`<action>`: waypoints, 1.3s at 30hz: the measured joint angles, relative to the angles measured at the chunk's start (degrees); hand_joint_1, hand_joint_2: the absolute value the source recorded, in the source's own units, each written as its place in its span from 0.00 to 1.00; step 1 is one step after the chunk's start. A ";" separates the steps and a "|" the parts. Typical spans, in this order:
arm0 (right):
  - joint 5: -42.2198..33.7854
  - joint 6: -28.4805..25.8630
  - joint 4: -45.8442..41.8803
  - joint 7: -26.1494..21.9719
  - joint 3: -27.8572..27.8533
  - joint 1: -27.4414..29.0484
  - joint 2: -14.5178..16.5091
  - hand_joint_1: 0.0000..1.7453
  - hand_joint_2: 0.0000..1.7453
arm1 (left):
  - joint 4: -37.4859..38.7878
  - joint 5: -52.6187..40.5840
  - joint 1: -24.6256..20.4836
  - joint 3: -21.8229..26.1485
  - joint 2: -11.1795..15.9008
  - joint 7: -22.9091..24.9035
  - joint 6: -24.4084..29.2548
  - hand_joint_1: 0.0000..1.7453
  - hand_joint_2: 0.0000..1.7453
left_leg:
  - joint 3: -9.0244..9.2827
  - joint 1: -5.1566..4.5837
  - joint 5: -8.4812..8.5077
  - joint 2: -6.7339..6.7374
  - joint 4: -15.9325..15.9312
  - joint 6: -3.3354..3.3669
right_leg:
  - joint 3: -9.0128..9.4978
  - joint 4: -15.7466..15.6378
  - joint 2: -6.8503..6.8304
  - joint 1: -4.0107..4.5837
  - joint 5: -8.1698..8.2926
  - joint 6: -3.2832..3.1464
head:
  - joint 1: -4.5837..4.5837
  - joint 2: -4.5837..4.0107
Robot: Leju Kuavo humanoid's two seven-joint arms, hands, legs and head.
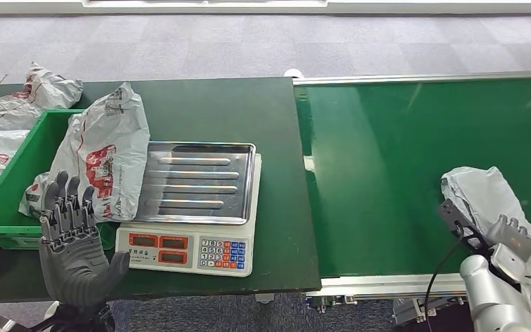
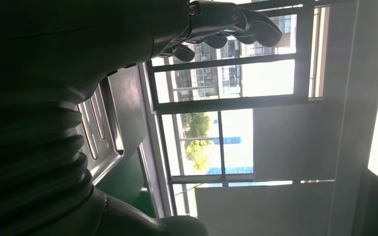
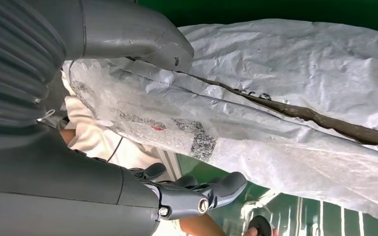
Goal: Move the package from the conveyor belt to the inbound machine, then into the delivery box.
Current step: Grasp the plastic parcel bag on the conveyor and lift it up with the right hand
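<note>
step in hand: right hand (image 1: 508, 238) at the grey package (image 1: 487, 197) lying on the conveyor belt (image 1: 387, 173), thumb over it, fingers under it; firm hold can't be told. left hand (image 1: 72, 228) raised, fingers spread, empty. next likely: let go and leave it on the belt.

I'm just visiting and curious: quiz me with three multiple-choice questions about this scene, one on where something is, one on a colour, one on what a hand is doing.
1. Where is the package by the right hand?
A. On the conveyor belt
B. On the scale
C. On the floor

2. What colour is the bin?
A. Blue
B. Green
C. Red

3. What is the left hand doing?
A. Gripping a package
B. Pressing scale keys
C. Raised, holding nothing

Answers: 1 A, it lies on the green belt. 2 B, its walls are green. 3 C, fingers apart, nothing in them.
</note>
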 joint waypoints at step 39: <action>-4.84 13.10 -6.17 -9.02 9.62 5.42 0.20 1.00 1.00 | 2.10 0.74 -0.97 0.06 0.69 -0.88 4.21 0.00 1.00 | -0.02 0.02 -0.10 0.17 0.00 0.02 | 0.19 -0.01 0.10 0.00 -0.07 0.02 | 0.00 0.00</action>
